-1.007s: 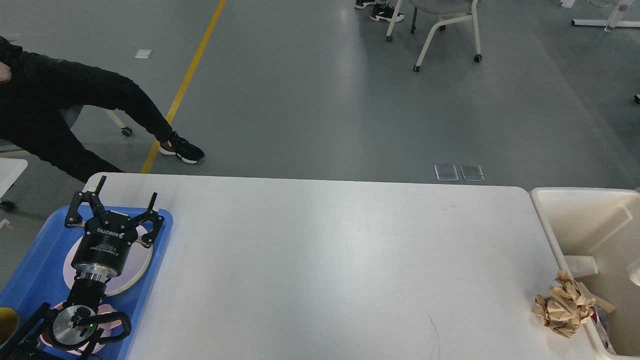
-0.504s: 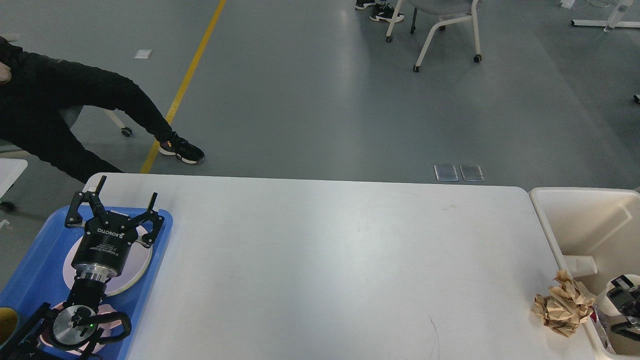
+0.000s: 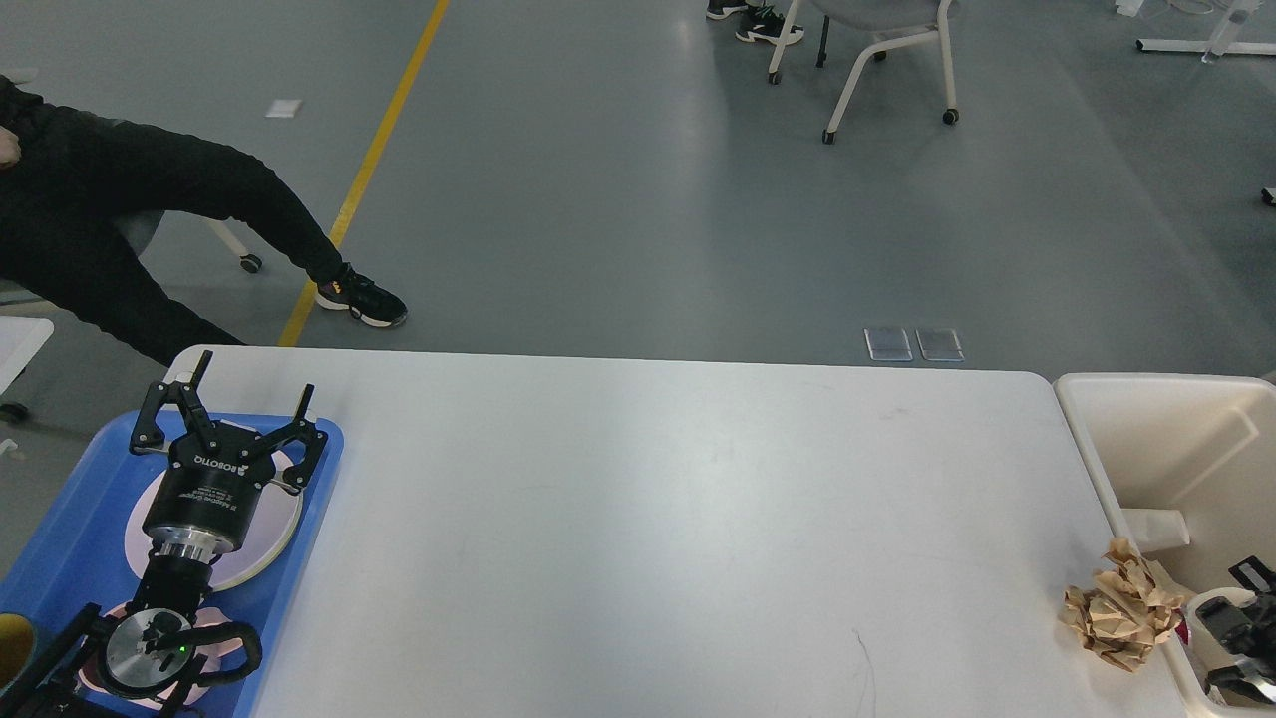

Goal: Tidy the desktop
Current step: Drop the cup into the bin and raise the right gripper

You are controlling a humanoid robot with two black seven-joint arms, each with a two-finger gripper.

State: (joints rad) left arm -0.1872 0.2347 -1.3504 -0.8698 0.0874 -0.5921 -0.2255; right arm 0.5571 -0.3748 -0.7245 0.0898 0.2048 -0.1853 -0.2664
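Observation:
The white desktop fills the middle of the head view. A crumpled brown paper ball lies at its right edge, against the beige bin. My left gripper is open and empty above a round pale plate on the blue tray at the desktop's left end. My right gripper is at the lower right edge, inside the bin, and is opening to let go of a white cup. Most of it is cut off by the frame.
A second pale cup lies in the bin. A yellow cup and a pink item sit on the tray under my left arm. A seated person's legs are beyond the far left corner; a chair stands further back.
My right gripper has come into view at the lower right with the white cup and has sunk lower into the bin. My left arm and the paper ball have not moved.

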